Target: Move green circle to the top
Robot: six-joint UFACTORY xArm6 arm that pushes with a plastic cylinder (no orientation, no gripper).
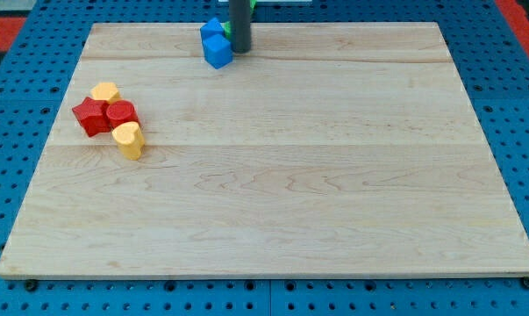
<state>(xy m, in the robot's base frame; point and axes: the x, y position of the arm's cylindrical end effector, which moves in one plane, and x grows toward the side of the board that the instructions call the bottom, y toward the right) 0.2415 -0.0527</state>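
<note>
My tip (239,50) stands near the top edge of the wooden board (334,175), a little left of the middle. The rod hides most of the green circle; only a thin green sliver (226,31) shows at the rod's left side. A blue cube (218,52) lies right against the tip's left side. A second blue block (211,29) sits just above the cube. A small patch of green (250,3) shows at the view's top edge, right of the rod; I cannot tell its shape.
At the board's left side there is a cluster: a red star (89,116), a red circle (121,112), a yellow block (105,91) above them and a yellow block (129,140) below them.
</note>
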